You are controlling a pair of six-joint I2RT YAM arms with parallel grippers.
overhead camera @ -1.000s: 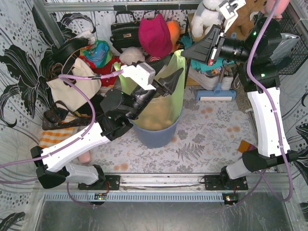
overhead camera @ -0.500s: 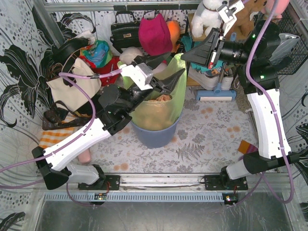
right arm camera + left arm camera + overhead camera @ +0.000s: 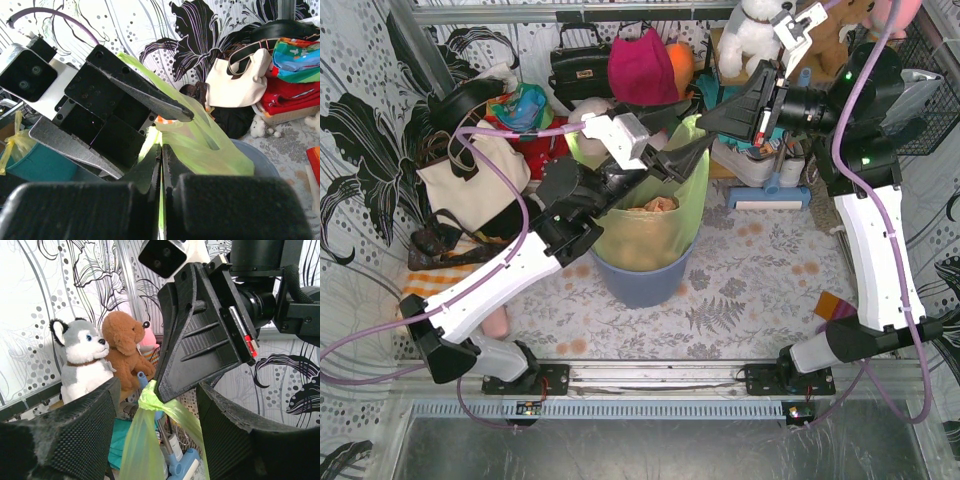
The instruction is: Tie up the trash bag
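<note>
The blue-grey bin sits at the centre of the top view. It is lined by the trash bag, whose green rim rises out of it and stretches up toward one o'clock. There the right gripper is clenched on a bunched corner of the bag. The left gripper is released, its fingers either side of the stretched strip, apparently not touching it. Crumpled brown paper shows inside.

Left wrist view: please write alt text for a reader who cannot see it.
The shut right gripper pinches the bunched top of the green bag, which hangs down between the jaws of the open left gripper. A husky toy and a brown dog toy sit behind.
</note>
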